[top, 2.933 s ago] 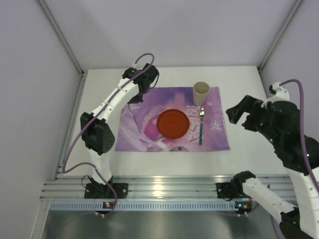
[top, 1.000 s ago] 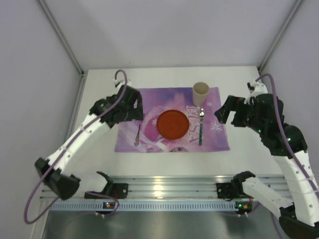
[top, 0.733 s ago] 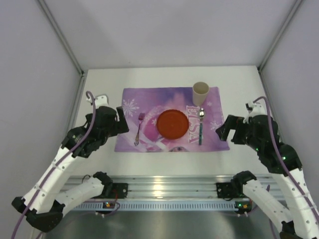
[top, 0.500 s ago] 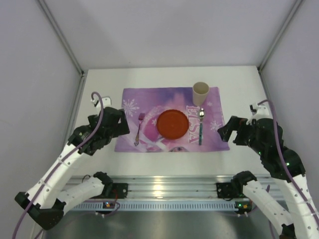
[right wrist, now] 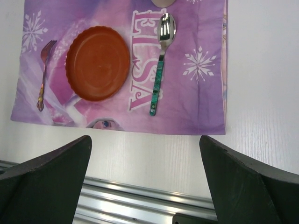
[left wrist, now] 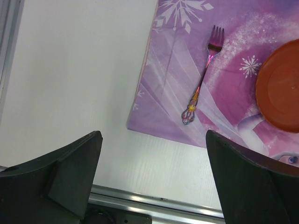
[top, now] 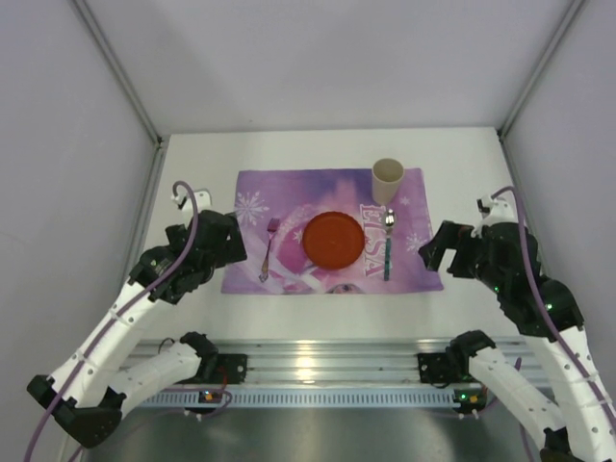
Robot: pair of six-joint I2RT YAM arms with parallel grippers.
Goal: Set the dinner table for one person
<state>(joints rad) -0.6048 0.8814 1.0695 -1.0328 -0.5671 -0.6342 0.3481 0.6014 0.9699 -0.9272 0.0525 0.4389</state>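
The white table (top: 462, 164) bears a mat (top: 289, 197) laid as one place: plate (top: 334, 240) central, fork (top: 268, 252) left, spoon (top: 388, 243) right, cup (top: 388, 179) above. The left gripper (top: 219, 245) and right gripper (top: 446, 248) hover beside it, spread wide and empty. Nothing looks left to place.

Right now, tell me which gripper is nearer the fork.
Left. The left gripper hovers just left of the fork; the right gripper hangs beyond the placemat's right edge.
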